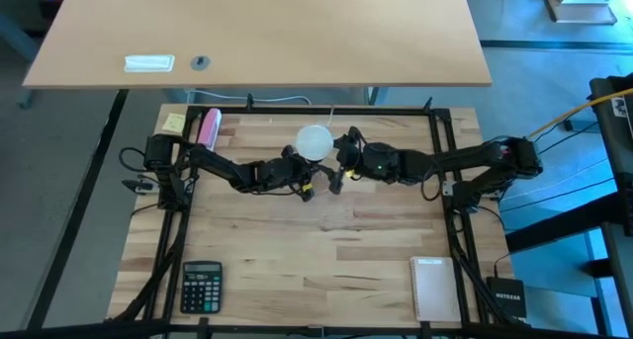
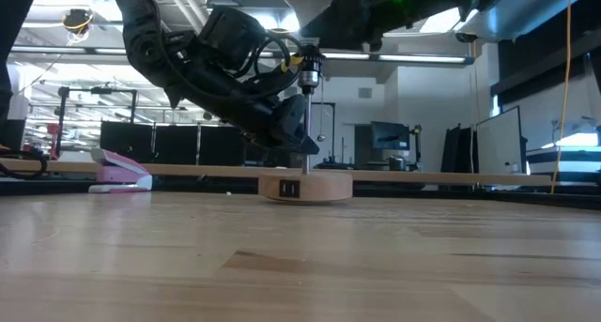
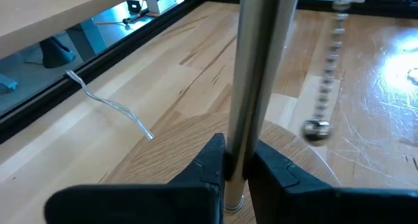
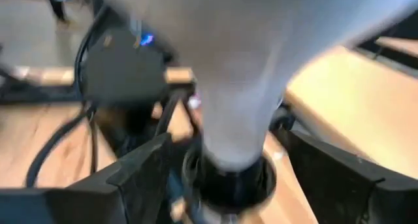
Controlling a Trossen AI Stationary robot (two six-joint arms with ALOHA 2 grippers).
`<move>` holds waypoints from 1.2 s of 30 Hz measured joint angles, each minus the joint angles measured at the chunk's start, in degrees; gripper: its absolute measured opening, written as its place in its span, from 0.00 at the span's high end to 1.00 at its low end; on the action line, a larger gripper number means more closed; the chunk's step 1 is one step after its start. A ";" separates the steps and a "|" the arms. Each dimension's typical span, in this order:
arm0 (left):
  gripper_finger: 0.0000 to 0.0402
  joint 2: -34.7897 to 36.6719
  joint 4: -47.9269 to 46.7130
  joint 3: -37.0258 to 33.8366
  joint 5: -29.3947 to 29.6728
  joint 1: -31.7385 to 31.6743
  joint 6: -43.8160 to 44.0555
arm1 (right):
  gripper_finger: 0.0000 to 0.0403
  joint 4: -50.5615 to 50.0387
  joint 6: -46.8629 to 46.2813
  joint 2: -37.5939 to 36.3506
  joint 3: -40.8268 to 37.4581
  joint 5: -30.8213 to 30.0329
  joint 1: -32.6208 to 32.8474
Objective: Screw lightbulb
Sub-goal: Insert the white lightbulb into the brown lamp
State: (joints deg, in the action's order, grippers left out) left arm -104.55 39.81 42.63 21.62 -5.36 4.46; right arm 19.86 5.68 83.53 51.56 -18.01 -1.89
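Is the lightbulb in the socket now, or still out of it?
In. In the right wrist view the lightbulb tapers down into the black socket, standing upright, with the right gripper open on either side. How tightly it is screwed: cannot tell.

lightbulb point(image 1: 315, 140) | white globe, narrow base down | upright, seemingly seated in black socket point(image 4: 228, 178)
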 joint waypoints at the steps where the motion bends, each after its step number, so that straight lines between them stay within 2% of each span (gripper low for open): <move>1: 0.92 0.00 0.07 0.00 -0.04 0.02 -0.06 | 0.25 -0.72 0.00 -0.59 -0.02 0.31 0.00; 4: 0.91 0.00 0.02 -0.04 -0.70 0.04 -0.66 | 0.25 -6.06 0.27 -3.50 0.03 3.10 -0.02; 9: 0.93 -0.02 -0.06 -0.09 -6.35 0.04 -3.00 | 0.25 -12.26 2.13 -7.57 0.07 8.58 -1.34; 23: 0.93 -0.07 -0.51 -0.09 -24.10 -0.10 -6.43 | 0.25 -11.61 3.09 -8.13 0.08 44.08 -12.59; 25: 0.92 -0.09 -0.79 -0.09 -25.97 -0.29 -6.54 | 0.25 -10.74 3.99 -7.66 0.09 46.24 -12.55; 30: 0.93 -0.10 -1.80 -0.10 -26.49 -0.40 -7.46 | 0.25 -6.40 7.54 -5.01 0.09 47.90 -12.62; 36: 0.93 -0.11 -1.86 -0.09 -26.57 -0.40 -7.64 | 0.25 -1.25 8.40 -1.04 0.07 54.85 -14.05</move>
State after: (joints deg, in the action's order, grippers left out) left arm -104.66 37.95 42.54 -4.95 -5.76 -3.18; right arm 18.61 14.08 82.49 51.64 36.84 -15.94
